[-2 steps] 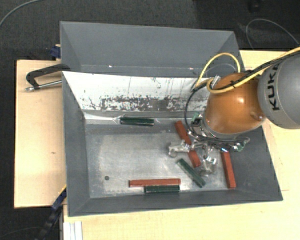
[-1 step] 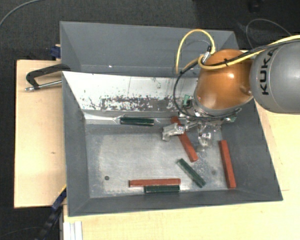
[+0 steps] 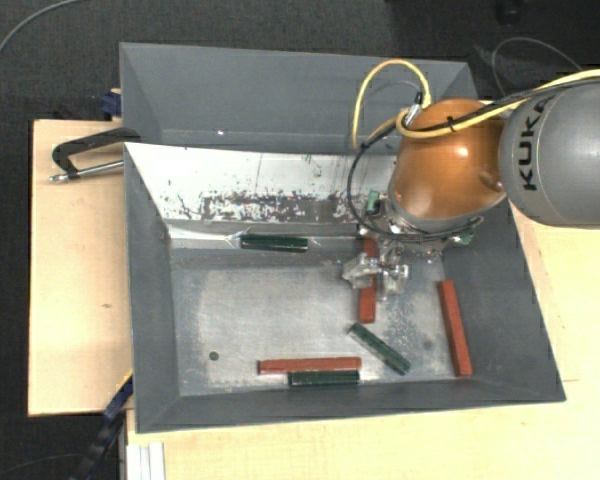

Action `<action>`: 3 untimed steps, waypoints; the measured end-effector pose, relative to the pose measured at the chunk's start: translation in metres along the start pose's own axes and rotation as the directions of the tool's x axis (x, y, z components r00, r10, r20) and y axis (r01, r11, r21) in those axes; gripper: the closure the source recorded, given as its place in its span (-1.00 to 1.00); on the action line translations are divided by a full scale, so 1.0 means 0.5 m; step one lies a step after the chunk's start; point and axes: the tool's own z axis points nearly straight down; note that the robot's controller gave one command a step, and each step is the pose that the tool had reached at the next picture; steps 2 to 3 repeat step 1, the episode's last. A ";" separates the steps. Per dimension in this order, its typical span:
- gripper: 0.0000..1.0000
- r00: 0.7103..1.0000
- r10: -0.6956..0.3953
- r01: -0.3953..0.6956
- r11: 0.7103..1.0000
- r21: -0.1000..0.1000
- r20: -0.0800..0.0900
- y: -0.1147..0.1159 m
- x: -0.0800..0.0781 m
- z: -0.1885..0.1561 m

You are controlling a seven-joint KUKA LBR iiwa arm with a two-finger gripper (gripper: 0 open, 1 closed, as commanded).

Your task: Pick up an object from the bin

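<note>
The bin (image 3: pixel 180 298) sits on a pale wooden table. It is grey metal with sloping walls, and its flat floor is scuffed pale. The far wall (image 3: pixel 250 203) is shiny and speckled with dark marks. 1 small dark spot (image 3: pixel 214 357) shows on the floor towards the near left corner.

My arm comes in from the right. My orange wrist cover (image 3: pixel 445 163) hangs over the far right part of the bin, with a yellow cable (image 3: pixel 380 78) looping above it. My gripper (image 3: pixel 378 273) is low over the floor, right of centre.

I count 6 sticks in the bin, 3 red and 3 dark green.

- 1 short red stick (image 3: pixel 367 308) lies directly under my gripper, pointing roughly towards the near wall, with its near end sticking out below me.
- 1 diagonal green stick (image 3: pixel 380 350) lies just beyond that end, slanting towards the near right.
- 1 long red stick (image 3: pixel 455 328) lies along the foot of the right wall, apart from my gripper.
- 1 red stick at the front (image 3: pixel 308 365) lies across the floor near the near wall.
- 1 green stick at the front (image 3: pixel 324 378) is right against it on the near side.
- 1 green stick at the back (image 3: pixel 273 241) lies alone at the foot of the far wall, well apart from the rest.

I cannot tell how wide my gripper stands, or whether it has hold of the short red stick beneath it.
</note>
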 end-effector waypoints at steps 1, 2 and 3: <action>1.00 0.985 -0.173 0.173 0.985 0.011 0.000 0.016 0.008 -0.331; 1.00 0.985 -0.173 0.173 0.985 0.011 0.000 0.016 0.008 -0.331; 1.00 0.985 -0.173 0.173 0.985 0.011 0.000 0.016 0.008 -0.331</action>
